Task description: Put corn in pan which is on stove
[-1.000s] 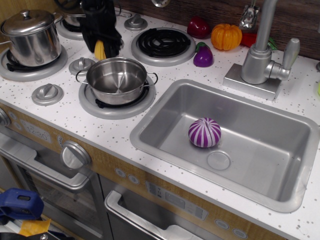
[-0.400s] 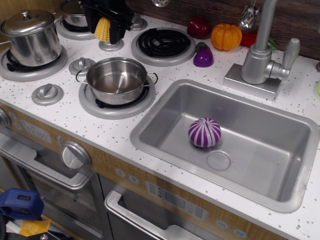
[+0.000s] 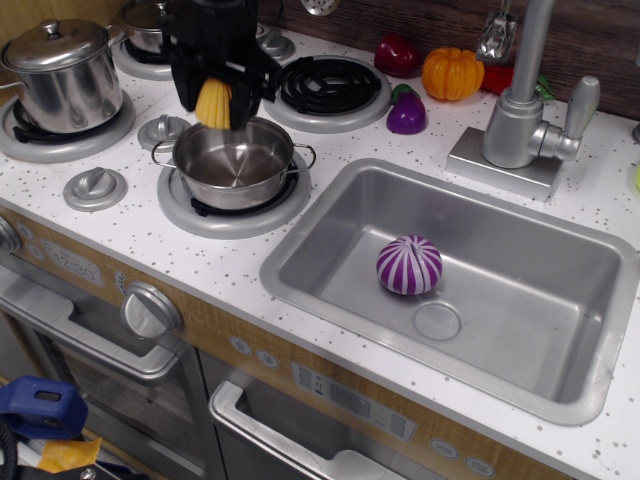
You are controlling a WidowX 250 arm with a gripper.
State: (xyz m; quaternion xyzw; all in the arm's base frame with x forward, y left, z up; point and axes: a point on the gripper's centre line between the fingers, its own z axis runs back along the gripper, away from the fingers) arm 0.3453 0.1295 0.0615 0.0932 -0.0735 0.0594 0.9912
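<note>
The black gripper (image 3: 214, 103) is hanging just above the far rim of the pan (image 3: 234, 160), its fingers clamping the corn (image 3: 214, 104) between them. The corn is pointing downward, its yellow ribbed body showing between the dark fingers, and it is sitting over the pan's back edge, not yet inside; whether it is touching the rim cannot be told.

The pan is sitting on the front burner of the stove (image 3: 120, 215), its inside shiny and bare, one loop handle sticking out to each side. Left of the pan and farther back, a lidded pot (image 3: 63, 72) is standing on another burner. Behind the pan and to its right, a burner (image 3: 327, 87) with a black coil is lying uncovered. Silver knobs (image 3: 95, 186) are sitting on the speckled top left of the pan.

Right of the pan the sink (image 3: 330, 195) is holding a purple-and-white striped ball (image 3: 409, 265) near the drain. Beyond the sink, far from the pan, a faucet (image 3: 522, 110) is standing, with a pumpkin (image 3: 452, 73), a small purple vegetable (image 3: 407, 111) and a dark red one (image 3: 397, 53) sitting along the back.
</note>
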